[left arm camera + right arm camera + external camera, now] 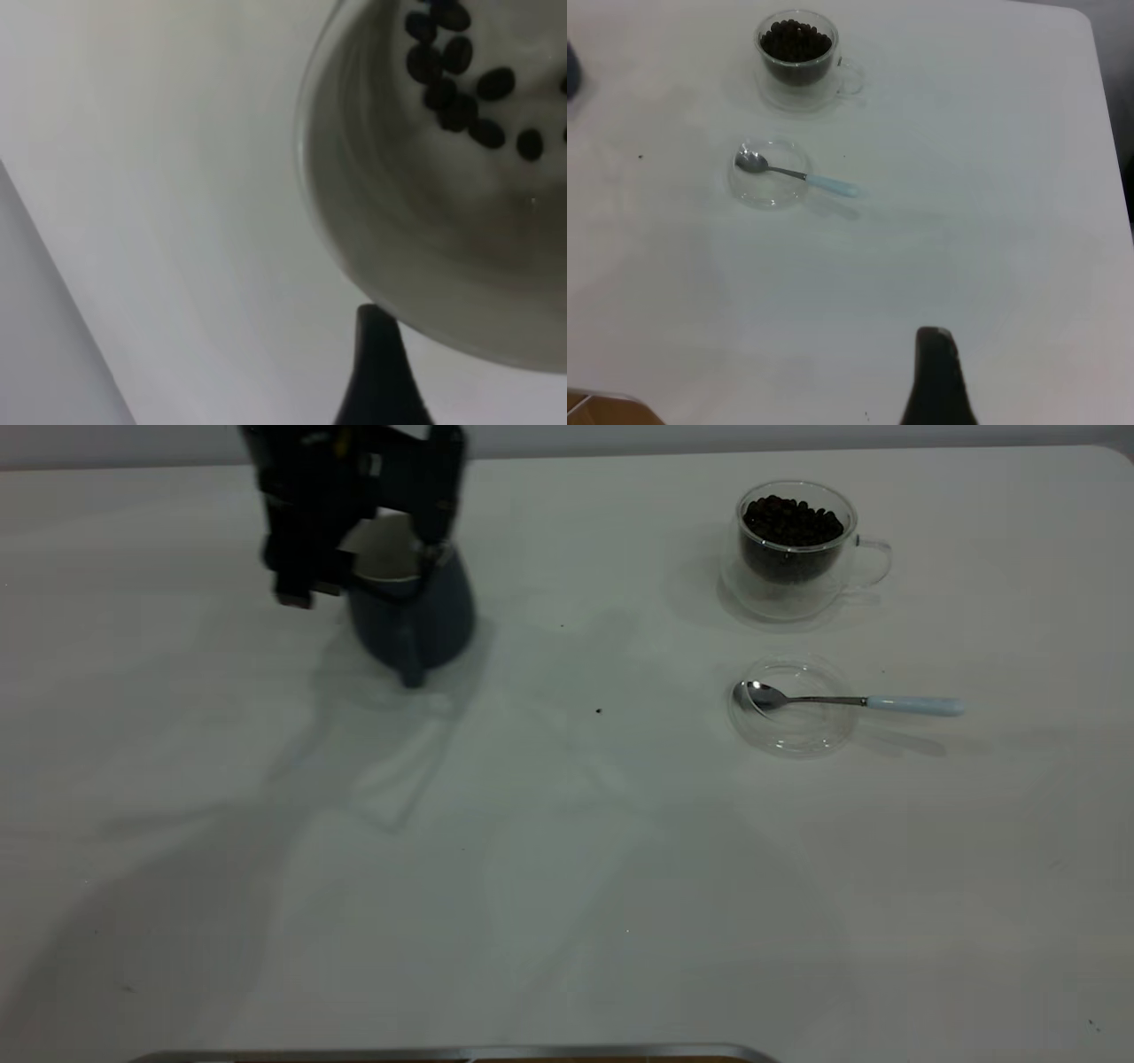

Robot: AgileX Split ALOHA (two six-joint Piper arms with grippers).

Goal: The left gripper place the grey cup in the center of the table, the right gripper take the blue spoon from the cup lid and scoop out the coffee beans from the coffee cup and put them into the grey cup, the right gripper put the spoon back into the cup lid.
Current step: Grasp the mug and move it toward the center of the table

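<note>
Grey cup (416, 615) (some beans inside) tilted; blue spoon (846, 701) in lid (791, 707).

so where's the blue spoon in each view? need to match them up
Exterior view: blue spoon right of centre, bowl in the cup lid, handle sticking out past the rim.
Left wrist view: not in it.
Right wrist view: upper left of centre, same pose.
Shared landmark: the coffee cup full of coffee beans, just beyond the lid in both.

We see the table (567, 850) — a plain white top — carrying the coffee cup (797, 549) at the far right, the cup lid (791, 707) just in front of it, and a dark speck (599, 711) near the middle — apparently a stray bean.
</note>
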